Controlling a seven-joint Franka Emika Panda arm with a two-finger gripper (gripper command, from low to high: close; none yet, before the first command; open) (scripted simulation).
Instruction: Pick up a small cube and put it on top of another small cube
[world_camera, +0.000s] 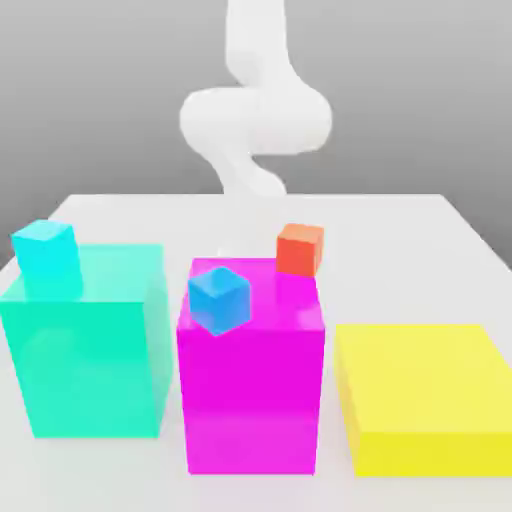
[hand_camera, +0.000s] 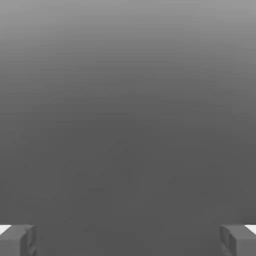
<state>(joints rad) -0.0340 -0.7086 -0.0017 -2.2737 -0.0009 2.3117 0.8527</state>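
The pincer stands wide apart over bare grey, holding nothing; the glossy light cyan cube sits atop the translucent teal block.

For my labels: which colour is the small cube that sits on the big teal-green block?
Light cyan, seen best in the exterior view.

White tabletop, plain grey backdrop behind, soft even light, faint shadows
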